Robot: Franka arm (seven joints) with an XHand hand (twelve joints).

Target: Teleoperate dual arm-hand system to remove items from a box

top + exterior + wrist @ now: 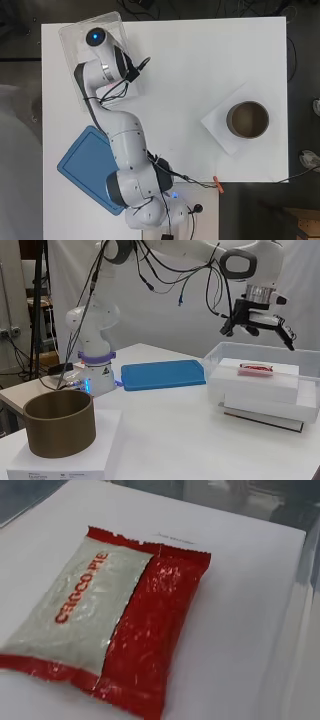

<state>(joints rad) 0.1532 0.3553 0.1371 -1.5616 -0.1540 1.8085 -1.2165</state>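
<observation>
1. One brown cylindrical container [60, 423], open-topped, stands on a flat white box [70, 460] at the near left of the side view.
2. One white surface [170, 430] carries every item.
3. One blue lid [163, 374] lies flat on the surface beside the arm's base, between the container and the clear box.
4. One clear plastic box [260, 352] sits at the right; inside it are stacked white blocks [255, 385].
5. One red-and-white snack packet [256, 369] lies flat on the top block, inside the clear box; the wrist view shows it [110, 630] close and untouched.
6. One hand [272, 322] hangs above the packet, apart from it, fingers extended and holding nothing.
</observation>
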